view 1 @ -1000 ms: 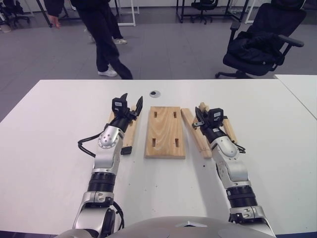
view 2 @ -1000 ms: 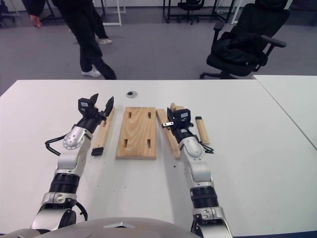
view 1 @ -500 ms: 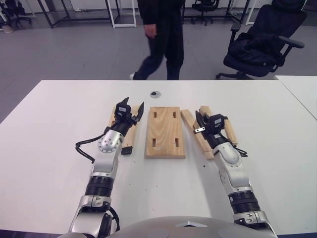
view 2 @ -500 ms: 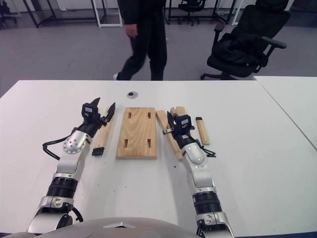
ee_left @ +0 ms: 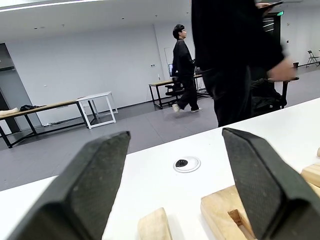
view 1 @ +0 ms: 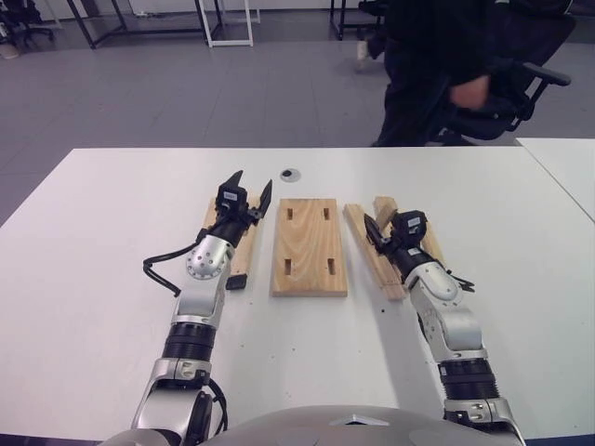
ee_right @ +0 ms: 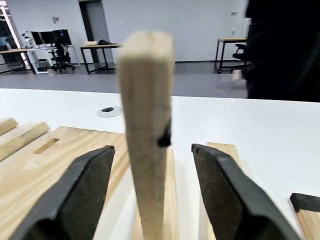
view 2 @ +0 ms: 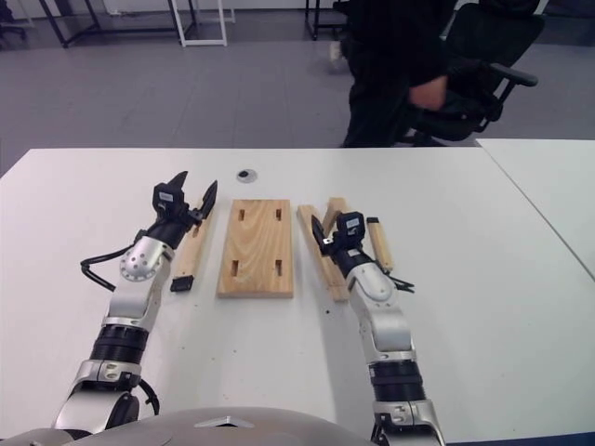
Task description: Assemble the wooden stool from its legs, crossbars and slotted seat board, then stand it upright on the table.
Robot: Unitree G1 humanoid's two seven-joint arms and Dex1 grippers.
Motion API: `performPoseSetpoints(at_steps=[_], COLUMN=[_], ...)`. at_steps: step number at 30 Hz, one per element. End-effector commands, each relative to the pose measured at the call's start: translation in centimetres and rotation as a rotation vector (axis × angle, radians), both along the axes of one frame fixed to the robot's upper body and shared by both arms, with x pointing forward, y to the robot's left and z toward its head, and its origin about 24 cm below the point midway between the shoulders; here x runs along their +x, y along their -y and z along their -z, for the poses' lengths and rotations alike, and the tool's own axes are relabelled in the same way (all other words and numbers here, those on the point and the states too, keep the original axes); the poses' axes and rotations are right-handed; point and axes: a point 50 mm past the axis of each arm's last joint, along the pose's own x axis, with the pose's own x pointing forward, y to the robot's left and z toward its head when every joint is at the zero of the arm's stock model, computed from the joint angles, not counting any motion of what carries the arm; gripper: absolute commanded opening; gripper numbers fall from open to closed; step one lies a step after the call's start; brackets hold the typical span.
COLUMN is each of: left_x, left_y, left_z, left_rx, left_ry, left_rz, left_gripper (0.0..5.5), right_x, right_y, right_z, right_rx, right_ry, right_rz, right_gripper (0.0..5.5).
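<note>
- Apart from a short piece standing upright on the right, the stool lies in pieces flat on the counter (view 1: 112, 232): the slotted seat board (view 1: 310, 246) is in the middle with its slots facing up, and loose timber lies on either side of it, which I judge leaves each arm its own supply
- The left hand (view 1: 253, 180) hangs above the far end of the left wooden pieces (view 2: 193, 243), which lie just beside the board; it is spread wide with nothing between its fingers, and looks poised for a drop onto the wood below
- The right hand (ee_right: 152, 150) sits low around the short upright piece to the right of the board, one finger on each side of it; the wrist view shows a gap on both sides, so the hand is parted and straddling the piece, not gripping it
- The fingers were nearly shut before and are now opening, which suggests the step in hand is letting go of this piece
- A shorter piece with a black tip (view 2: 378, 243) lies beyond the long leg, farther from the board, and the upright piece stands between the fingers, so the outer finger has little room and could nudge them
- A round cable port (view 1: 291, 174) sits in the counter beyond the board, apart from the parts
</note>
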Motion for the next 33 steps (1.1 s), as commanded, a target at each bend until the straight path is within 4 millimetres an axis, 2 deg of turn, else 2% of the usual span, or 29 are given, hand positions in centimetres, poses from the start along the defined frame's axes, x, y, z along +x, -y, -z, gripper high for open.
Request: performPoseSetpoints(at_steps=[1,5,8,13,21,32,33], left_x=[-0.6,-0.7,-0.8,-1.0,-1.1,-1.4,-1.4], left_y=[-0.3,-0.2,0.0,0.4,0.7,1.0,1.0], left_z=[0.3,0.2,0.3,0.5,0.5,0.6,0.6], left_rx=[0.005,0.007,0.013,0.02,0.036,0.04,0.04], left_ry=[-0.01,-0.012,-0.018,-0.026,-0.026,-0.022,-0.023], left_rz=[-0.016,-0.017,-0.012,-0.002,0.009,0.012,0.014], left_gripper=[3.39,3.39,3.39,3.39,3.39,3.39,3.39], right_x=[-0.2,-0.7,-1.1,-1.8,-2.5,-2.8,-2.7], right_y=[0.0,0.1,-0.3,-0.3,0.0,0.1,0.1], right_z=[-1.5,-1.9,-2.0,-0.8,0.5,1.3,1.5], right_rx=[-0.027,-0.066,-0.058,-0.071,-0.163,-0.262,-0.259], right_ry=[-0.053,-0.199,-0.288,-0.411,-0.493,-0.531,-0.531], right_rz=[-0.037,-0.055,-0.055,-0.017,-0.018,-0.061,-0.054], right_gripper=[3.64,4.31,4.31,4.31,4.31,2.17,2.09])
